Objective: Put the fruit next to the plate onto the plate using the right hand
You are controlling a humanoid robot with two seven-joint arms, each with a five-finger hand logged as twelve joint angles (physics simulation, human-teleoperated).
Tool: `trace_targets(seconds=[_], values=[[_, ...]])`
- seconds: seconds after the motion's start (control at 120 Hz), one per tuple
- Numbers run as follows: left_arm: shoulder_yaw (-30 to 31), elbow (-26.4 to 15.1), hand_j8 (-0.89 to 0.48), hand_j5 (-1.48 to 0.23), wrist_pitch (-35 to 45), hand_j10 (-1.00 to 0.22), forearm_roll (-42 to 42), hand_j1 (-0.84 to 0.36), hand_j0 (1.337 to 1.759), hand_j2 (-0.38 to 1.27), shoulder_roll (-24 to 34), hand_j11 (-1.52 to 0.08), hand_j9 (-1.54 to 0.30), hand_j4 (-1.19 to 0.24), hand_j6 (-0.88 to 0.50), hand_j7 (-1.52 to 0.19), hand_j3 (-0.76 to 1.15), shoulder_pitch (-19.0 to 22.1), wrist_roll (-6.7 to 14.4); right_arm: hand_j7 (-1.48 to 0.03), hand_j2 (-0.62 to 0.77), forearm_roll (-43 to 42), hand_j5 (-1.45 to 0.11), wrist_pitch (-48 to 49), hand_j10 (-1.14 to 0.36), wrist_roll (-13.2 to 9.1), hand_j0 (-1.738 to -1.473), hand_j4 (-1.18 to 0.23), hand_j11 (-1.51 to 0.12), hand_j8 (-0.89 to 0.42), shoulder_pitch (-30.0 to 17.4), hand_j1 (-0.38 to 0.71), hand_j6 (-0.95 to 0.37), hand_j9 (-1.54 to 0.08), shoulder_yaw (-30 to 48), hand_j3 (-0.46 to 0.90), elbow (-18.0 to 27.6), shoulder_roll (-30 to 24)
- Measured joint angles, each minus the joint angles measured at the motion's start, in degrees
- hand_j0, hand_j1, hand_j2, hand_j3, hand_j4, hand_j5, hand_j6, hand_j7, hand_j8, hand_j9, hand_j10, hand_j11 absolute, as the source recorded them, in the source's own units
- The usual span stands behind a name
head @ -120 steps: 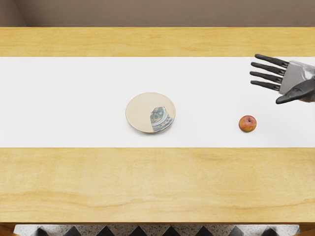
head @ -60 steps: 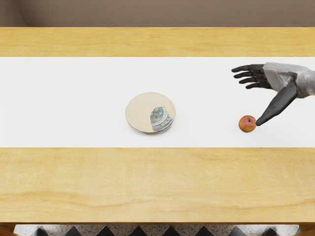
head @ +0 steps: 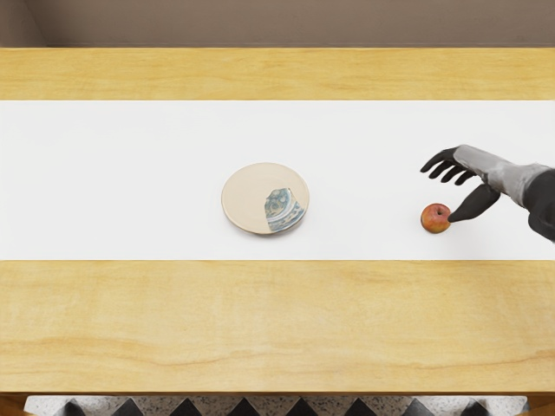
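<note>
Hovering just behind and to the right of the apple (head: 436, 217): right hand (head: 475, 165), fingers spread, gripping nothing, thumb tip pointing down at the fruit's right side, touching or nearly; hard to tell. Sitting on the white runner (head: 130, 173), well right of the plate (head: 243, 195), not yet lifted. Judging it light, rigid, smooth-skinned and round, so prone to rolling. Favouring a grasp across the widest part, thumb opposing fingers.
</note>
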Motion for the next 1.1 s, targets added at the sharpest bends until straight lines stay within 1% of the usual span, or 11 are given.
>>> trace_targets(seconds=[0.125,0.208,0.417,0.658,0.717,0.775,0.825,0.858,0.892,1.008,1.1], values=[[0.0,0.0,-0.01,-0.01,0.0,-0.01,0.0,0.34,1.658,0.0,0.0,-0.01,-0.01,-0.01,-0.01,-0.01,0.0,0.0,0.0,-0.53,-0.08,-2.2,-0.53,-4.5,-0.41,0.0,-1.658,-0.41,-0.53,-0.41,3.3,0.14,-0.41,-0.53,-8.9,0.0,-1.1,1.9],[0.0,0.0,-0.01,-0.01,0.0,-0.01,0.0,0.34,1.658,0.0,0.0,-0.01,-0.01,-0.01,-0.01,-0.01,0.0,0.0,0.0,-0.54,-0.08,-2.8,-0.54,-6.1,-0.42,0.0,-1.658,-0.42,-0.54,-0.42,4.4,0.15,-0.42,-0.54,-12.4,0.0,-2.2,2.3],[0.0,0.0,-0.01,-0.01,0.0,-0.01,0.0,0.34,1.658,0.0,0.0,-0.01,-0.01,-0.01,-0.01,-0.01,0.0,0.0,0.0,-0.56,-0.08,-7.3,-0.56,-11.4,-0.43,0.0,-1.658,-0.43,-0.56,-0.43,5.1,0.16,-0.43,-0.56,-14.9,0.0,-4.3,3.3],[0.0,0.0,-0.01,-0.01,0.0,-0.01,0.0,0.34,1.658,0.0,0.0,-0.01,-0.01,-0.01,-0.01,-0.01,0.0,0.0,0.0,-0.55,-0.09,-9.7,-0.56,-14.8,-0.43,0.0,-1.658,-0.43,-0.56,-0.43,5.1,0.16,-0.43,-0.56,-17.8,0.0,-9.2,6.3],[0.0,0.0,-0.01,-0.01,0.0,-0.01,0.0,0.34,1.658,0.0,0.0,-0.01,-0.01,-0.01,-0.01,-0.01,0.0,0.0,0.0,-0.55,-0.1,-9.8,-0.56,-16.3,-0.42,0.0,-1.658,-0.43,-0.56,-0.43,5.2,0.2,-0.43,-0.56,-18.5,0.0,-10.5,6.9],[0.0,0.0,-0.01,-0.01,0.0,-0.01,0.0,0.34,1.658,0.0,0.0,-0.01,-0.01,-0.01,-0.01,-0.01,0.0,0.0,0.0,-0.55,-0.15,-9.9,-0.55,-17.5,-0.42,0.0,-1.658,-0.43,-0.56,-0.41,5.3,0.26,-0.43,-0.56,-19.2,0.0,-11.9,7.9],[0.0,0.0,-0.01,-0.01,0.0,-0.01,0.0,0.34,1.658,0.0,0.0,-0.01,-0.01,-0.01,-0.01,-0.01,0.0,0.0,0.0,-0.55,-0.09,-10.1,-0.55,-18.2,-0.42,-0.1,-1.658,-0.43,-0.56,-0.42,5.7,0.29,-0.43,-0.56,-19.8,0.0,-13.5,9.2],[0.0,0.0,-0.01,-0.01,0.0,-0.01,0.0,0.34,1.658,0.0,0.0,-0.01,-0.01,-0.01,-0.01,-0.01,0.0,0.0,0.0,-0.55,-0.1,-10.2,-0.56,-18.5,-0.42,-0.1,-1.655,-0.42,-0.57,-0.38,6.1,0.33,-0.43,-0.57,-20.4,0.0,-14.3,9.9],[0.0,0.0,-0.01,-0.01,0.0,-0.01,0.0,0.34,1.658,0.0,0.0,-0.01,-0.01,-0.01,-0.01,-0.01,0.0,0.0,0.0,-0.55,-0.05,-10.2,-0.56,-18.8,-0.42,-0.1,-1.654,-0.42,-0.57,-0.37,6.5,0.35,-0.43,-0.57,-21.0,0.0,-14.9,10.5],[0.0,0.0,-0.01,-0.01,0.0,-0.01,0.0,0.34,1.658,0.0,0.0,-0.01,-0.01,-0.01,-0.01,-0.01,0.0,0.0,0.0,-0.55,-0.05,-10.1,-0.55,-19.5,-0.42,0.0,-1.655,-0.42,-0.56,-0.39,7.4,0.26,-0.43,-0.56,-22.0,0.0,-16.0,11.5],[0.0,0.0,-0.01,-0.01,0.0,-0.01,0.0,0.34,1.658,0.0,0.0,-0.01,-0.01,-0.01,-0.01,-0.01,0.0,0.0,0.0,-0.56,-0.06,-10.0,-0.56,-19.7,-0.43,0.0,-1.656,-0.43,-0.57,-0.41,7.7,0.24,-0.44,-0.57,-22.3,0.0,-16.3,11.7]])
